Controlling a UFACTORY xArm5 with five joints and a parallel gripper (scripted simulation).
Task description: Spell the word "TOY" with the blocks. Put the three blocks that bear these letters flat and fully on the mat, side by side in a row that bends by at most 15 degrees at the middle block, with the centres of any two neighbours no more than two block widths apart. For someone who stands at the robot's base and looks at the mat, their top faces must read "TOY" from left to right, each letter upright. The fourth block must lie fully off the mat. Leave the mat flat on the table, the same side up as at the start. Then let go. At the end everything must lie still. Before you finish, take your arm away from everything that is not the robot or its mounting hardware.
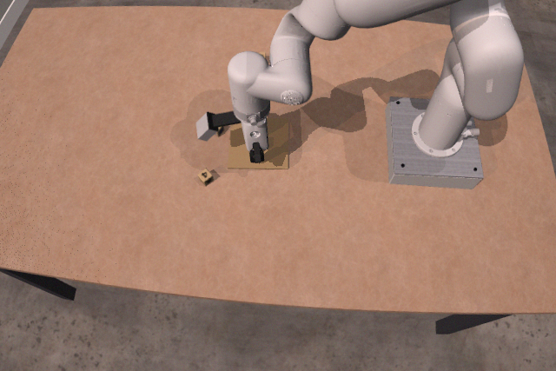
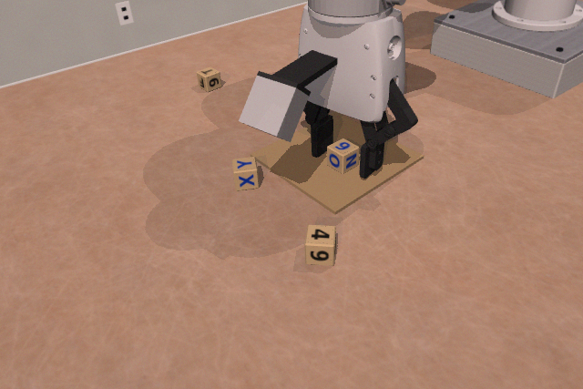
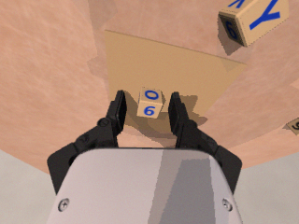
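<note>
My gripper [image 1: 256, 159] [image 2: 346, 165] [image 3: 148, 100] is open and low over the tan mat [image 1: 237, 161] [image 2: 334, 197] [image 3: 140, 56]. A block with a blue O [image 2: 342, 155] [image 3: 149, 103] stands on the mat between the parted fingers, not gripped. Its top shows a blue 6 or 9; O and N are on its sides. The Y block [image 2: 245, 173] [image 3: 262, 19] lies off the mat, Y on top and X on one side. A block with black 4 on top [image 1: 205, 175] [image 2: 321, 245] lies off the mat. Another black-marked block [image 2: 209, 79] [image 3: 294, 125] lies farther back; its top mark is unclear.
The robot base [image 1: 431, 169] [image 2: 494, 55] stands on the table [image 1: 156, 232] [image 2: 188, 328] beyond the mat. The wrist camera housing [image 1: 205, 126] [image 2: 272, 106] juts out from the gripper above the Y block's side of the mat. The arm hides most of the rear block in the top view.
</note>
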